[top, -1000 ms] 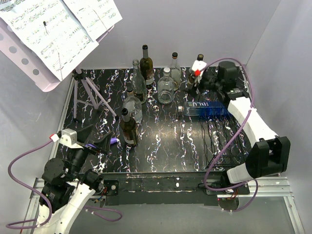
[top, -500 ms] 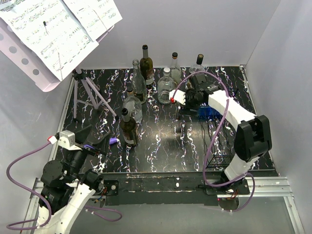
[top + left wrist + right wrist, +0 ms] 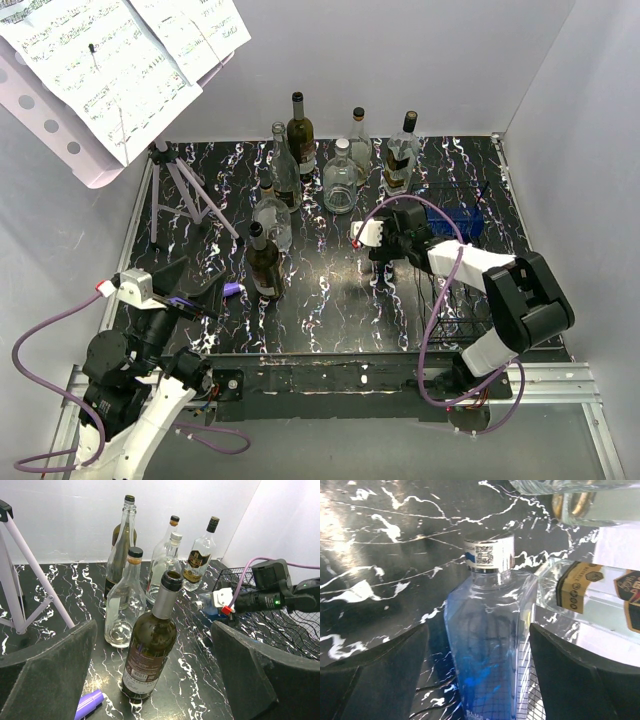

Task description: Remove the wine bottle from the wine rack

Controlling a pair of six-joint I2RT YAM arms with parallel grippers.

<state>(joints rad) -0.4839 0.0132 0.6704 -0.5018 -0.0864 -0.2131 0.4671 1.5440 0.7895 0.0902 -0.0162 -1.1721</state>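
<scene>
Wine bottle (image 3: 487, 670): one, of blue-tinted clear glass with squared shoulders and a silver band with a printed code at the neck. It lies on its side on the wine rack (image 3: 455, 310) at the right of the table, its neck reaching out over the tabletop (image 3: 340, 300).

Right gripper (image 3: 477, 630): jaws spread wide, one dark finger (image 3: 375, 675) on each side of the bottle's shoulders. Whether either pad touches the glass cannot be told.

Left gripper (image 3: 152, 627): jaws fully apart and holding nothing, well clear at the near left.

Wine rack: one, an open box of thin black wire grid.

Tabletop: black with white marble-like veining and a glossy surface.

Upright bottles: seven. Five are clear glass, including one with a gold-and-black label (image 3: 402, 150). Two are dark: a tall one at the back (image 3: 300, 135) and an uncapped one in front (image 3: 150, 655).

Music stand (image 3: 185, 190): one, with pale purple legs, carrying sheet music.

Purple pen-like item (image 3: 89, 703): one, beside the uncapped dark bottle.
</scene>
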